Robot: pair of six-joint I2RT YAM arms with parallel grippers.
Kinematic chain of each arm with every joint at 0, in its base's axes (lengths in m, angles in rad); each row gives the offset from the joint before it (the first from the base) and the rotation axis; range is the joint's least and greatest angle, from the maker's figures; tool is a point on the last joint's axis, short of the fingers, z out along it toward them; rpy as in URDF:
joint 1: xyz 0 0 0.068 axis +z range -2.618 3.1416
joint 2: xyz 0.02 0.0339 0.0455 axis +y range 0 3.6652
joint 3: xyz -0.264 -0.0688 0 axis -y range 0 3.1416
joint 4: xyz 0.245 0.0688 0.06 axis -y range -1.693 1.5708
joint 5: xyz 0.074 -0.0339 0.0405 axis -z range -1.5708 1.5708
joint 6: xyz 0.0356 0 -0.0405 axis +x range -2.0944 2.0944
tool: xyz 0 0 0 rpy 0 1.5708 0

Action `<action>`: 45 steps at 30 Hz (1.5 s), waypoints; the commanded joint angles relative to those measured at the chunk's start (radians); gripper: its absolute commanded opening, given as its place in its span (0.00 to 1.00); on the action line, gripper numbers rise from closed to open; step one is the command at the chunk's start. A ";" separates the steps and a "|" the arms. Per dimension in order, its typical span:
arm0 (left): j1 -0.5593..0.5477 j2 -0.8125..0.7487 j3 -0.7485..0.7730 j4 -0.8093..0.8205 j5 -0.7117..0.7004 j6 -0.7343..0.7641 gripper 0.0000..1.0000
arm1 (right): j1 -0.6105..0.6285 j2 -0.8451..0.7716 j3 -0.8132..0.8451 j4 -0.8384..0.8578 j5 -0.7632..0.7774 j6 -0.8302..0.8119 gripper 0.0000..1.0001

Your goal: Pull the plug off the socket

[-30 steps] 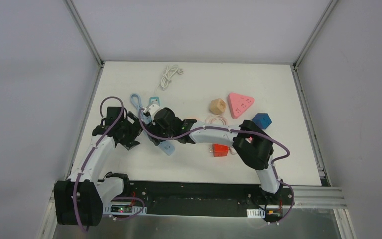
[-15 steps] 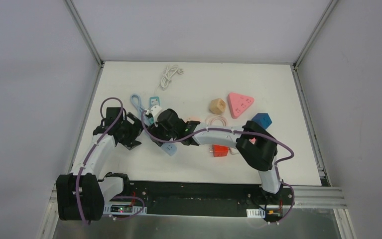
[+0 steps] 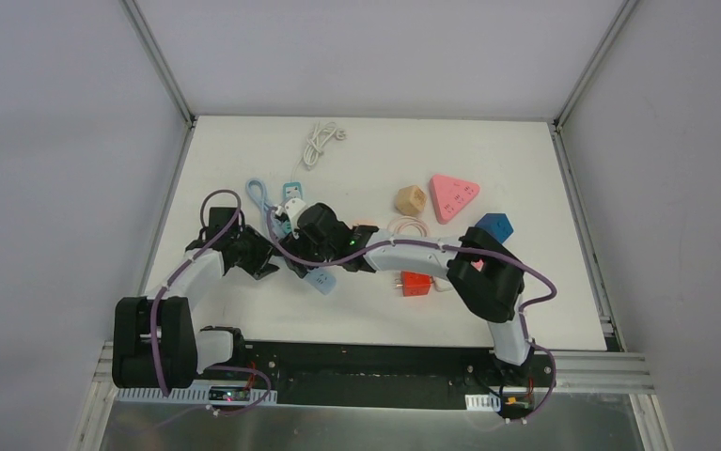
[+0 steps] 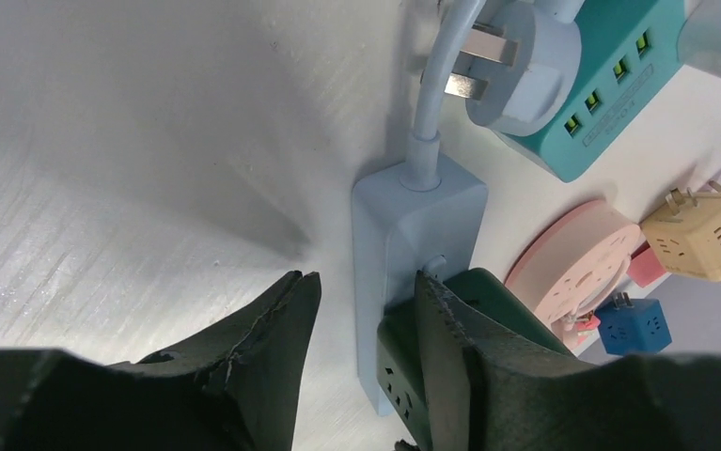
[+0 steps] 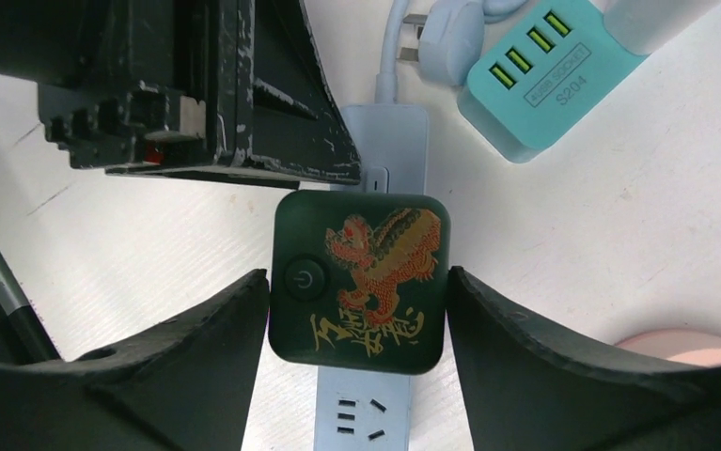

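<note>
Because the dark green plug block [image 5: 361,282] sits on the upper face of the pale blue power strip [image 5: 364,413], the pull is judged to go straight up off that face. The right gripper [image 5: 357,324] stands over the block with a finger at each flank. It seems to touch both sides, though whether it is closed on the block, and how firmly, cannot be told.

The strip's long axis runs from near right to far left, with free sockets at the near end, the block about midway and the cord at the far end. The left gripper [image 4: 366,301] reaches in from the left and has one finger over the strip just beyond the block and the other off the strip's left side. Its jaws are part open with a gap at one side, so it is not yet clamped.

Just past the cord end lie a loose pale blue plug [image 4: 516,75] and a teal power strip [image 5: 544,75]. Both are beside the lift path, not in it. A tan cube adapter [image 4: 704,235] and a blue cube adapter [image 4: 634,324] sit well apart to the right, and a white cable [image 3: 319,141] lies farthest.
</note>
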 commanded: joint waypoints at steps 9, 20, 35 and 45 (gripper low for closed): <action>0.011 0.025 -0.064 0.082 -0.039 0.003 0.35 | -0.036 0.067 0.135 -0.055 -0.121 0.035 0.70; 0.011 0.018 -0.111 0.091 -0.056 0.012 0.30 | -0.029 0.097 0.194 -0.186 -0.030 0.025 0.72; 0.011 0.010 -0.124 0.081 -0.060 0.016 0.28 | -0.103 0.062 0.166 -0.106 -0.276 0.177 0.11; 0.011 0.026 -0.141 0.096 -0.070 0.009 0.27 | 0.015 0.098 0.226 -0.141 0.001 0.065 0.00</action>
